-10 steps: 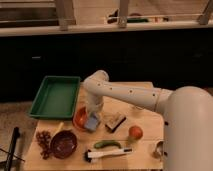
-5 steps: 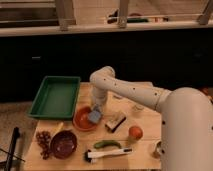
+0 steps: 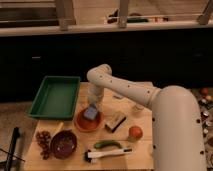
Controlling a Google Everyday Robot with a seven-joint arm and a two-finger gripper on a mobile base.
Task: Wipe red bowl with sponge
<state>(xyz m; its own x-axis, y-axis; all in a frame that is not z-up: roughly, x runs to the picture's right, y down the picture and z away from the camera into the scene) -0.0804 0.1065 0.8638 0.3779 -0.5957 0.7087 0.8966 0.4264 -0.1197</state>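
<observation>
Reaching straight down over the red bowl (image 3: 88,126), my gripper (image 3: 94,103) holds the sponge (image 3: 90,114). It hangs over the bowl, edges skewed to the table (image 3: 120,163). Its long axis and my grip I cannot tell.

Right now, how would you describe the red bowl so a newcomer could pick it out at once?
Find the green tray on the left of the wooden table. The red bowl sits just off its near right corner, under the gripper, which holds the blue-grey sponge over it. It is smooth orange-red, unlike the darker maroon bowl nearer the camera.
</observation>
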